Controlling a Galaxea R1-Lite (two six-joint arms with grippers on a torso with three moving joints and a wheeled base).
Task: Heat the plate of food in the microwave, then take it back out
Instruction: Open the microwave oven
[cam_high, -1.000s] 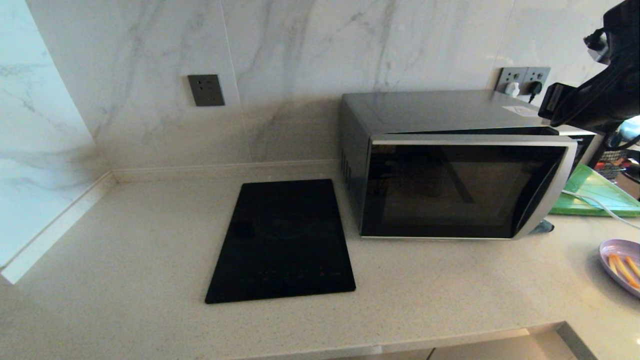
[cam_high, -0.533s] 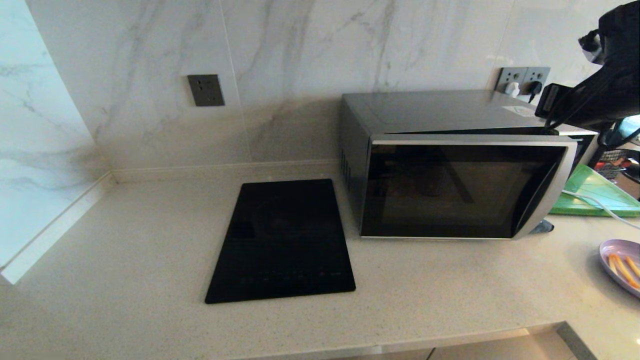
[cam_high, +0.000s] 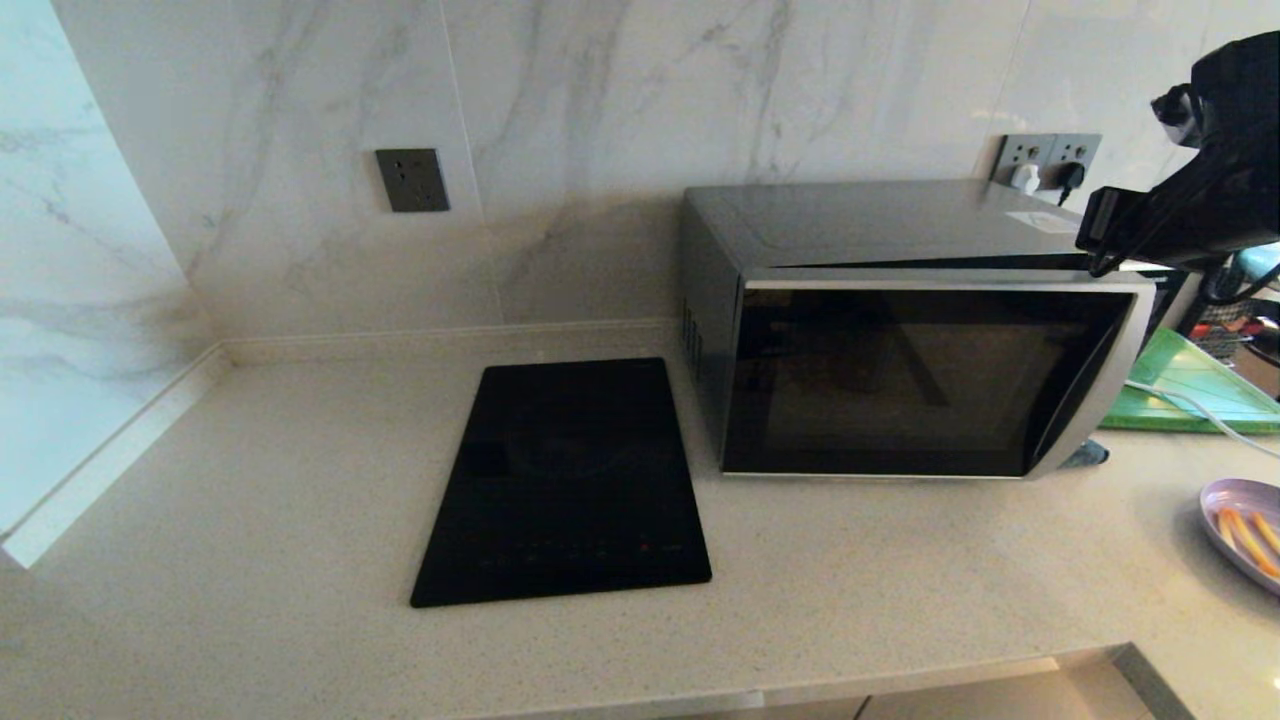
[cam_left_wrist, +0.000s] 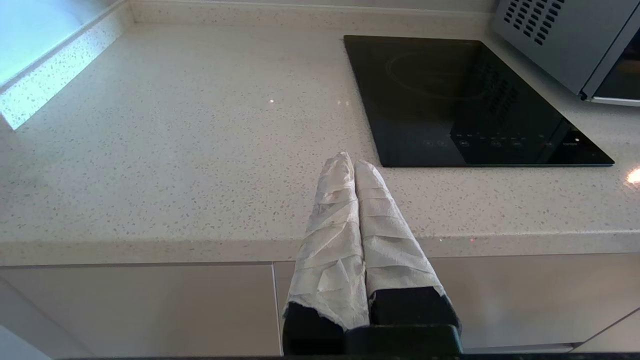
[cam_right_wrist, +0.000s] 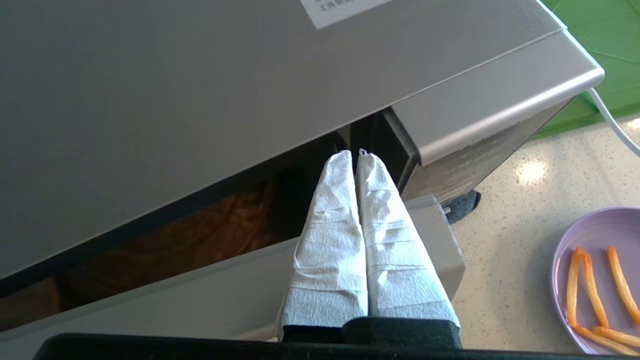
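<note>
The silver-grey microwave (cam_high: 880, 225) stands on the counter with its black glass door (cam_high: 920, 380) a little ajar, so a dark gap shows along the top. My right gripper (cam_right_wrist: 354, 155) is shut and holds nothing. Its white-wrapped fingertips (cam_right_wrist: 372, 175) reach into that gap at the door's top right corner, behind the door's silver edge (cam_right_wrist: 500, 95). The lavender plate (cam_high: 1215, 497) with orange-yellow fries (cam_right_wrist: 585, 285) lies on the counter right of the microwave, apart from the gripper. My left gripper (cam_left_wrist: 350, 162) is shut and empty, parked above the counter's front edge.
A flat black cooktop (cam_high: 565, 480) lies left of the microwave. A green board (cam_high: 1190, 385) and a white cable (cam_high: 1180, 400) sit right of it, below wall sockets (cam_high: 1045, 160). Marble walls close the back and left. Cabinet fronts (cam_left_wrist: 140, 305) run below the counter edge.
My right arm has shifted slightly at the microwave's top right corner, settling a little lower. The door stays ajar by about the same amount. The plate has not moved.
</note>
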